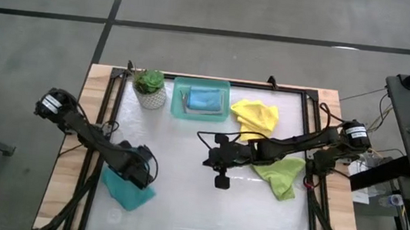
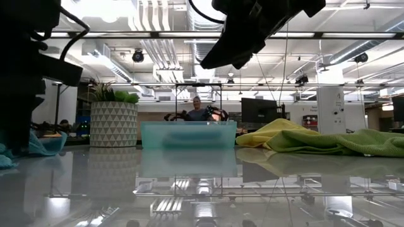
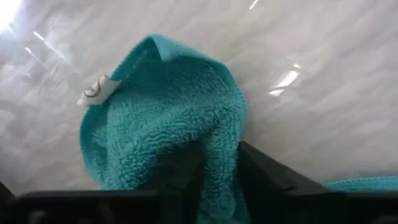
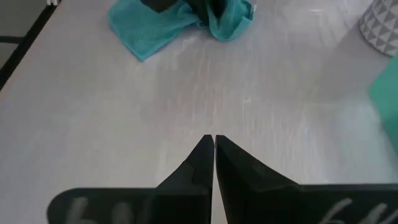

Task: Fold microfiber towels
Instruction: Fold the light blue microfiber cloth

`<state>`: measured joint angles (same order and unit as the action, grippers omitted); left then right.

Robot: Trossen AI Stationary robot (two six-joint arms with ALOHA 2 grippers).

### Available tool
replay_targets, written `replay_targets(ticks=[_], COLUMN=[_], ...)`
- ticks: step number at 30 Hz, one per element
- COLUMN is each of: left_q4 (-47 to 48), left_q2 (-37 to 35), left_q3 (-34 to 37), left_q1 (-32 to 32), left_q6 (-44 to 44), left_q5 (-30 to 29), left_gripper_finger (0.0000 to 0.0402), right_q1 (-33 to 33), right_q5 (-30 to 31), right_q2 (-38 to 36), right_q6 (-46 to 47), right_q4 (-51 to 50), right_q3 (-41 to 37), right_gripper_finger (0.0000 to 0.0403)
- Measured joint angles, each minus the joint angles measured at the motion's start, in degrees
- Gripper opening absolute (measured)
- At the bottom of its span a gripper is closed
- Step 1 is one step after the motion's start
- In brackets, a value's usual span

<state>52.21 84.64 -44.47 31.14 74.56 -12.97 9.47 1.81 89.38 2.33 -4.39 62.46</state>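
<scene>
A teal-blue microfiber towel (image 1: pixel 128 193) lies bunched on the white table near its front left. My left gripper (image 1: pixel 138 175) stands over it, pointing down, shut on a raised fold. The towel's white label (image 3: pixel 99 89) shows at one edge. My right gripper (image 1: pixel 221 180) hangs shut above the table's middle, holding nothing. A yellow towel (image 1: pixel 255 114) lies crumpled at the back right. A lime green towel (image 1: pixel 281 176) lies under the right arm. Another teal-blue towel (image 1: pixel 204 99) rests folded inside the teal tray (image 1: pixel 177 104). My left gripper pinches a raised ridge of the teal-blue towel (image 3: pixel 221 146) between its two fingers (image 3: pixel 264 177), coming from above and pointing down. How many layers the ridge has, I cannot tell. The rest of the towel lies slack and bunched on the table.
A potted plant (image 1: pixel 150 89) stands at the back left beside the tray. A dark frame (image 1: pixel 104 119) runs along the table's edges. Bare table lies between the two grippers. A person (image 2: pixel 197 110) sits in the room behind the table.
</scene>
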Motion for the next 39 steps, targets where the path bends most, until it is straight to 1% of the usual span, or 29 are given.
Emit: replay_targets(ticks=[2, 3, 4, 8, 11, 14, 18, 20, 24, 28, 30, 32, 34, 36, 39], left_q4=[-0.7, -1.8, -2.9, -6.5, -10.0, -15.9, -25.2, -29.7, -36.9, -42.4, -44.1, -45.3, -45.8, -45.7, -46.0], left_q2=[1.1, 1.5, 1.7, 0.8, -1.8, -5.4, -11.4, -14.2, -18.1, -19.3, -19.4, -19.6, -19.8, -19.7, -18.7], left_q3=[-0.5, -0.8, -1.0, -2.8, -4.0, -4.2, -4.2, -4.0, -4.0, -3.9, -3.9, -3.9, -3.9, -3.9, -3.6], left_q1=[0.0, 0.0, 0.0, 0.0, 0.0, -0.4, -2.0, -2.7, -4.4, -5.3, -5.5, -6.3, -7.4, -8.1, -8.4], left_q6=[-1.5, -2.4, -3.1, -9.2, -16.0, -23.6, -36.3, -43.1, -54.8, -64.2, -67.5, -68.0, -66.3, -64.7, -64.5], left_q5=[-0.1, -0.9, -2.0, -6.7, -11.3, -15.8, -17.4, -17.6, -17.7, -17.6, -17.4, -17.3, -17.4, -17.4, -17.3], left_gripper_finger=[0.0036, 0.0019, 0.0010, 0.0002, 0.0001, 0.0001, 0.0001, 0.0000, 0.0000, 0.0000, 0.0000, 0.0000, 0.0000, 0.0000, 0.0000], right_q1=[0.0, 0.0, 0.0, 0.1, 0.3, 0.3, -0.4, -1.1, -2.2, -2.3, -2.5, -3.3, -4.1, -4.6, -4.5], right_q5=[0.1, 0.2, 0.4, 5.4, 5.9, 5.8, 5.3, 4.9, 0.4, -1.8, -1.8, -1.8, -1.6, -1.6, -1.8], right_q2=[0.0, 0.0, 0.0, 0.0, -0.3, -0.9, -1.2, -1.6, -2.2, -2.2, -3.5, -5.4, -8.1, -10.8, -12.9], right_q6=[-1.0, -1.7, -2.2, -3.4, -6.0, -9.4, -9.8, -8.4, -6.0, -6.5, -7.7, -7.4, -6.1, -5.0, -4.9], right_q4=[0.0, 0.0, 0.1, 1.1, 1.3, 1.4, 2.6, 1.7, 0.4, -1.2, -7.5, -13.4, -15.3, -13.3, -4.4], right_q3=[0.0, 0.0, 0.0, 0.0, 0.0, 0.0, 0.0, 0.0, -0.4, -0.7, -0.1, 0.8, 0.9, -0.4, -4.8], right_gripper_finger=[0.0009, 0.0009, 0.0009, 0.0009, 0.0009, 0.0009, 0.0011, 0.0018, 0.0050, 0.0098, 0.0125, 0.0152, 0.0176, 0.0196, 0.0216])
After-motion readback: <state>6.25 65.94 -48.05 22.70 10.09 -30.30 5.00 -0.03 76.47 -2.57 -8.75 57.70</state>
